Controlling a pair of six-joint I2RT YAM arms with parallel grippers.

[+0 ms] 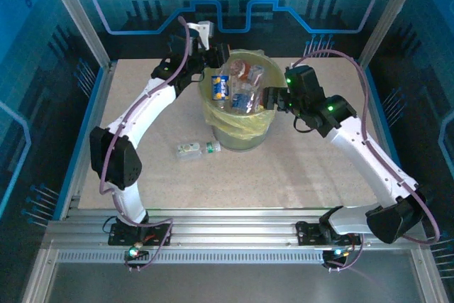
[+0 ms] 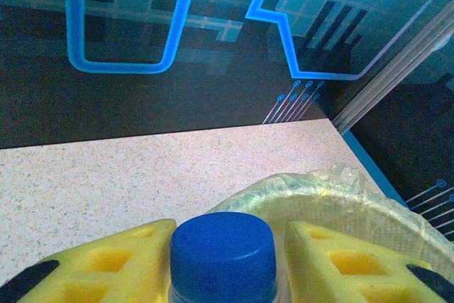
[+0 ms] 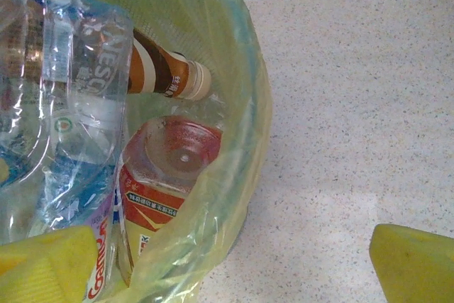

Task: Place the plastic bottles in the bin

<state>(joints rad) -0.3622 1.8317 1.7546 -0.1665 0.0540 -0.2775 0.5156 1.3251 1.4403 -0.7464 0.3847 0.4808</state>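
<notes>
Left end effector (image 2: 223,264) pinches the blue-capped bottle (image 2: 222,243) at the rim of the bin (image 2: 340,188), right end effector (image 3: 227,267) hangs spread, so carry it over the opening before letting go.

Bottles (image 1: 240,96) in bin (image 1: 250,135), at least four before.

Bright even light, soft shadows, sheen on bin (image 3: 250,104), foregrnd blurry.

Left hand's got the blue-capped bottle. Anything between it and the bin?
Nothing visible. The bottle, gripped in the left hand, is right by the rim of the bin, which is heaped with other bottles.
</notes>
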